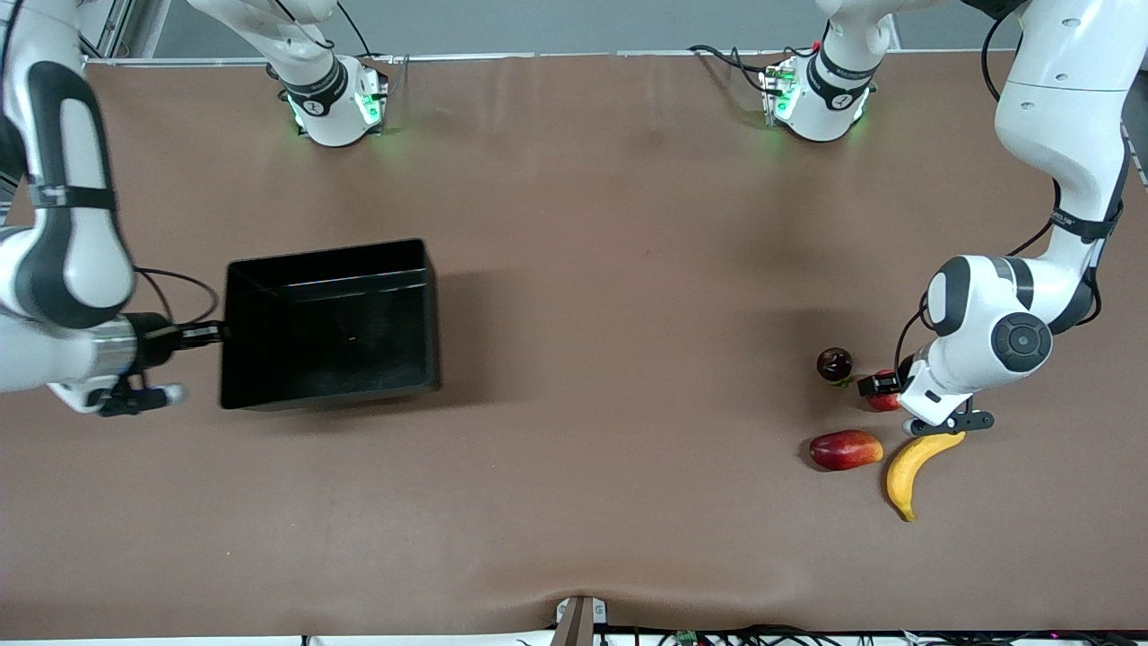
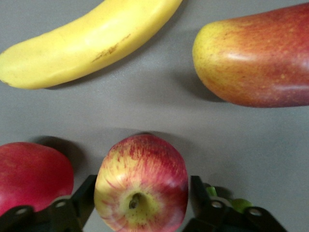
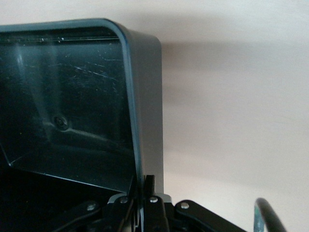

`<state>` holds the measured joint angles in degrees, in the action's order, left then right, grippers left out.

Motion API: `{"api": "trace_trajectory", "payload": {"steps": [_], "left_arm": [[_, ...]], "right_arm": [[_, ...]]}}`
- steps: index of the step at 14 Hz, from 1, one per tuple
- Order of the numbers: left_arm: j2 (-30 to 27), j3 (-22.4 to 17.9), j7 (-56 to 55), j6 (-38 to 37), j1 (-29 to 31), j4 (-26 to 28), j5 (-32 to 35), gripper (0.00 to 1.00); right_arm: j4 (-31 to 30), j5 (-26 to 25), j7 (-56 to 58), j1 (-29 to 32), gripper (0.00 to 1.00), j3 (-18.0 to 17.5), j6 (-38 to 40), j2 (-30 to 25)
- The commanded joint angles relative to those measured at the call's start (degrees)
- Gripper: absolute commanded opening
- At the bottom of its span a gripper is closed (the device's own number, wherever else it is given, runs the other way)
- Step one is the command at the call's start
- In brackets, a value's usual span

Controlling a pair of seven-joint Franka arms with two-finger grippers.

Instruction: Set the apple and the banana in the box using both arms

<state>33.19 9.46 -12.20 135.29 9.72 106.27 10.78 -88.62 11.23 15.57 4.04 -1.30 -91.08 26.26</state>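
Observation:
The streaked red-and-yellow apple point(image 2: 141, 183) rests stem dimple up on the table, and little of it point(image 1: 885, 401) shows under the left arm's hand. My left gripper point(image 2: 141, 195) is down around it, one finger point(image 2: 86, 195) against each side. The yellow banana point(image 1: 915, 462) point(image 2: 91, 41) lies nearer to the front camera than the apple. The empty black box point(image 1: 332, 260) is held up over the right arm's end of the table. My right gripper point(image 1: 218, 334) point(image 3: 143, 186) is shut on the box's side wall point(image 3: 145, 96), one finger inside and one outside.
An elongated red-yellow fruit point(image 1: 845, 449) point(image 2: 256, 58) lies beside the banana. A dark round fruit point(image 1: 834, 363) sits just farther from the front camera than the apple. A smooth pinkish-red fruit point(image 2: 29, 176) lies right beside the apple. The brown table point(image 1: 628, 269) stretches between box and fruits.

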Motion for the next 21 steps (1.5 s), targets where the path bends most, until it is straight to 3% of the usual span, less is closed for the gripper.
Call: {"api": "trace_trajectory", "payload": {"steps": [1, 3, 5, 8, 12, 14, 18, 19, 20, 21], "left_arm": [[-0.9, 0.0, 0.9, -0.5, -0.3, 0.3, -0.8, 0.00], [-1.4, 0.6, 0.8, -2.3, -0.3, -0.4, -0.7, 0.00], [-1.8, 1.3, 0.8, -2.6, -0.2, -0.6, -0.8, 0.00], [-1.9, 1.3, 0.7, -2.6, -0.3, -0.8, -0.8, 0.00], [-2.6, 2.1, -0.2, -3.1, -0.3, -0.8, -0.8, 0.00], [-3.6, 3.3, -0.5, -4.2, -0.3, -1.0, -1.0, 0.00], [-5.2, 5.1, -4.1, -6.8, -0.3, -1.1, -1.0, 0.00], [-5.3, 5.6, -5.1, -7.4, -0.4, -1.1, -1.0, 0.00], [-5.5, 6.9, -6.8, -7.8, -0.3, -1.1, -1.0, 0.00], [-5.7, 7.5, -8.6, -8.1, -0.3, -1.1, -1.0, 0.00]], "right_arm": [[0.2, 1.2, -2.2, -8.0, 0.00, -0.2, 0.9, -1.7], [0.1, 2.0, -7.5, -13.2, 0.00, -0.1, -0.3, -1.4], [-0.2, 5.4, -20.1, -18.1, 0.00, -0.2, -3.7, -1.1], [-0.4, 6.2, -32.3, -26.6, 0.00, -0.3, -11.3, 0.9], [-0.3, 6.3, -40.1, -35.9, 0.00, -0.3, -19.5, 5.7], [-0.2, 9.2, -44.2, -38.0, 0.00, -0.3, -21.9, 7.5], [-0.4, 9.6, -45.4, -41.0, 0.00, -0.2, -26.0, 9.9], [-0.4, 9.6, -45.5, -41.0, 0.47, -0.1, -25.8, 9.9], [-0.4, 8.9, -45.3, -40.6, 0.99, 0.0, -25.6, 9.9], [-0.2, 8.9, -45.2, -40.2, 1.00, 0.1, -25.4, 9.8]]}}
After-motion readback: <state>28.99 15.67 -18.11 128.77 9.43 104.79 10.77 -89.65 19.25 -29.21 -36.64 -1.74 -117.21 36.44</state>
